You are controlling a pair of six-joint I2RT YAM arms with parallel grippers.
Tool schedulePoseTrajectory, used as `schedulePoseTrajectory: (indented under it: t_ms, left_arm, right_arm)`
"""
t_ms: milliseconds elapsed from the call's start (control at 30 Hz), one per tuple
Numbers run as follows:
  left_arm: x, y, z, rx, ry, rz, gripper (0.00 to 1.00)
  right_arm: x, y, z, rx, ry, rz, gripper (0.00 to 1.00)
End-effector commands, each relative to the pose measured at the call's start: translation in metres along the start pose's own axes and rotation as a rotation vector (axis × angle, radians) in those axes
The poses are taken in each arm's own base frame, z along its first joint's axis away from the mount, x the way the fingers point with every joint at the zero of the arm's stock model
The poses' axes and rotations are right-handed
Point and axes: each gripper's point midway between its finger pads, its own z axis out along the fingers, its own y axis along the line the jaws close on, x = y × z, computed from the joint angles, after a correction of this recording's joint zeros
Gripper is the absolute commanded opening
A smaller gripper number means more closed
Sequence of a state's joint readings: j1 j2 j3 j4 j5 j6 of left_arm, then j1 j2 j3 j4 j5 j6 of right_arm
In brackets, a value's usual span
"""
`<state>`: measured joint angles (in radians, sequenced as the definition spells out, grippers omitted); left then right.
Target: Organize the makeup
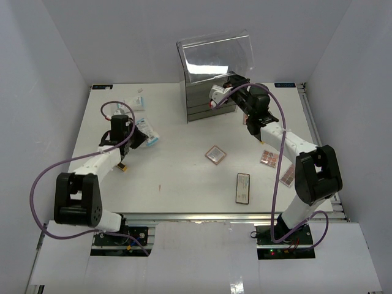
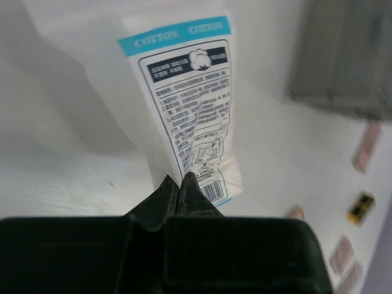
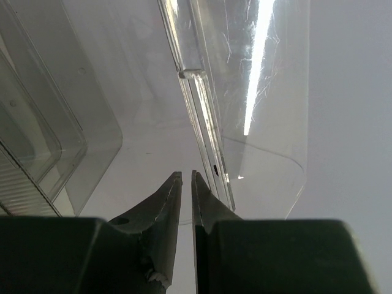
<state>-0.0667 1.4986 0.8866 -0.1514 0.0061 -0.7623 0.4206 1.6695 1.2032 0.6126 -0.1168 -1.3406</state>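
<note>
My left gripper [image 1: 138,138] is shut on the near edge of a white-blue sachet packet [image 1: 149,132] at the table's left. In the left wrist view the "COTTON" packet [image 2: 187,92] stretches away from the shut fingertips [image 2: 191,184]. A second sachet [image 1: 138,101] lies further back. A small gold-and-black tube [image 1: 122,166] lies beside the left arm. One pink palette [image 1: 215,154] sits mid-table, two more palettes [image 1: 268,158] lie at the right, and a black compact [image 1: 243,187] lies in front. My right gripper [image 1: 214,101] [image 3: 187,177] is shut with nothing seen between its fingers, just under the box's raised clear lid [image 3: 196,104].
The clear acrylic drawer box [image 1: 205,107] stands at the back centre with its lid [image 1: 217,52] tilted up. It shows blurred in the left wrist view [image 2: 343,61]. White walls close in the table on three sides.
</note>
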Motion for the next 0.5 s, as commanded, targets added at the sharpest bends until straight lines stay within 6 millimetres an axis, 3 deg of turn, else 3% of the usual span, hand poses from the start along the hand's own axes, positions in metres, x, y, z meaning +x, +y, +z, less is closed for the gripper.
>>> schedulePoseTrajectory:
  t_ms: [0, 100, 233, 400, 467]
  left_arm:
    - [0.037, -0.097, -0.064, 0.514, 0.037, 0.180, 0.00]
    - [0.066, -0.133, -0.095, 0.721, 0.068, 0.258, 0.00]
    - [0.087, -0.166, -0.119, 0.892, 0.079, 0.300, 0.00]
    - [0.101, -0.204, -0.126, 1.001, 0.064, 0.316, 0.00]
    - [0.110, -0.214, -0.117, 1.008, 0.087, 0.319, 0.00]
  right_arm:
    - [-0.015, -0.073, -0.008, 0.157, -0.025, 0.022, 0.18]
    - [-0.015, -0.075, -0.007, 0.160, -0.025, 0.037, 0.18]
    - [-0.016, -0.078, -0.007, 0.159, -0.025, 0.051, 0.18]
    - [-0.016, -0.080, -0.006, 0.155, -0.027, 0.077, 0.18]
    - [-0.016, -0.080, -0.006, 0.156, -0.025, 0.079, 0.18]
